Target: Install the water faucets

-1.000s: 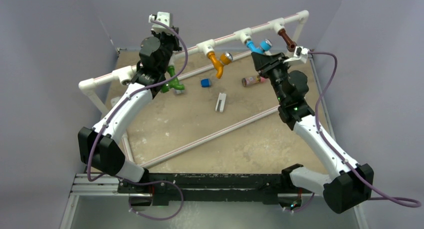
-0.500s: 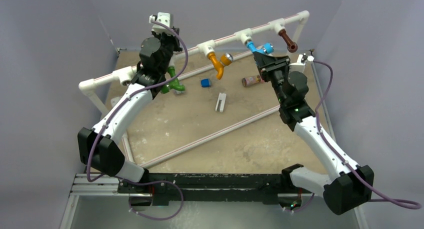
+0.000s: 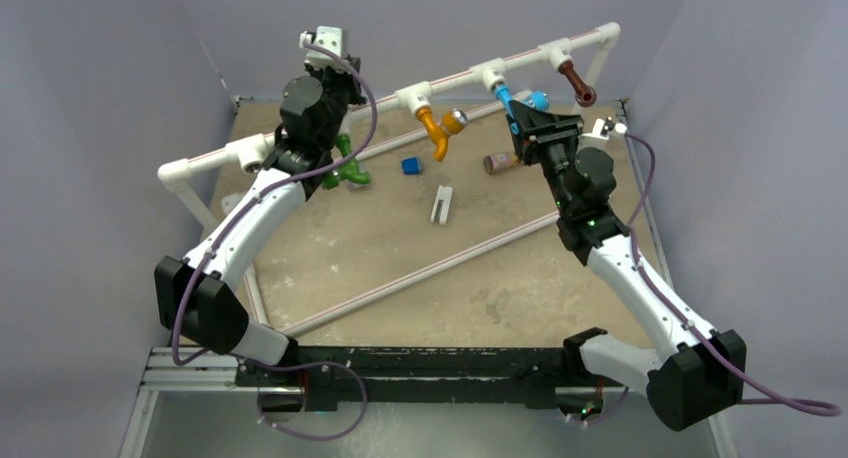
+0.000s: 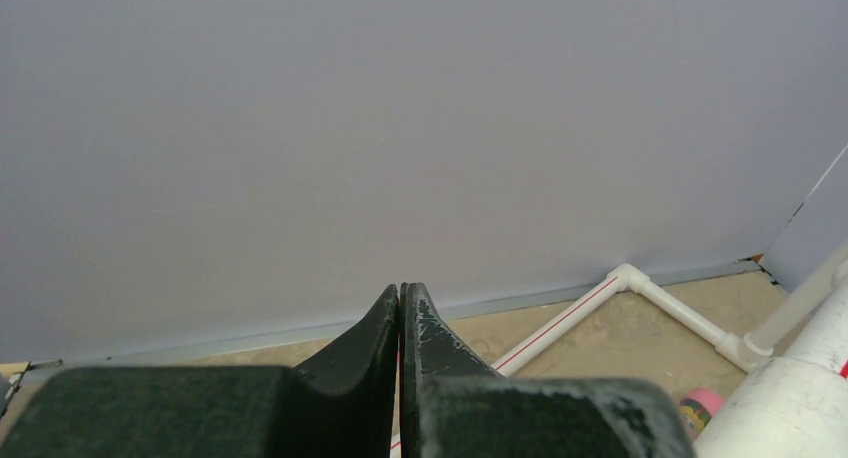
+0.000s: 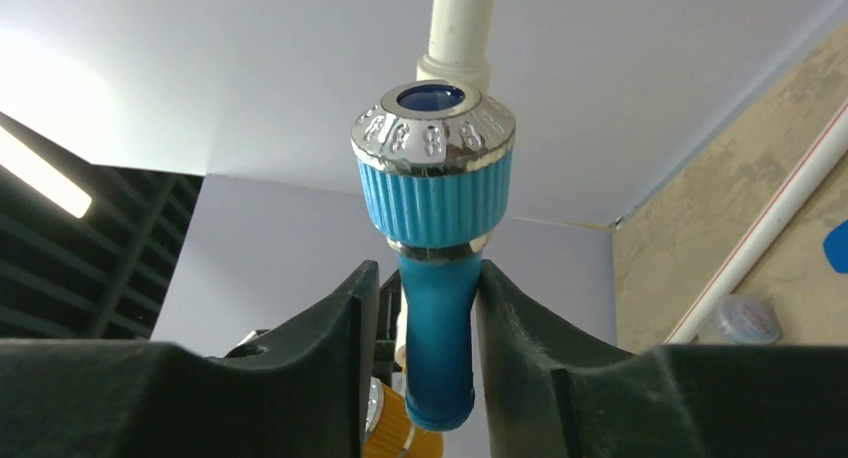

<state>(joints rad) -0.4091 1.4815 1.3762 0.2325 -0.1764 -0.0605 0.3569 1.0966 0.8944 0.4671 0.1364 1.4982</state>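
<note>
Grip on blue faucet point(image 5: 436, 198) has loosened, right end effector point(image 5: 428, 278) ajar; left end effector point(image 4: 401, 293) stays shut, empty.

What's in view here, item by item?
rail: 1, white pipe, over the table, far side
orange faucet: 1, on the rail
blue faucet: 1, on the rail
brown faucet: 1, on the rail
cube: 1, blue, near the orange faucet
green faucet: 1, left of the cube
cylinder: 1, brown, pink cap, right of the cube
clip: 1, white, mid-table
thin rods: 2, white, on the table
left gripper: 1, black, shut, empty
right gripper: 1, black, straddling blue faucet
</note>
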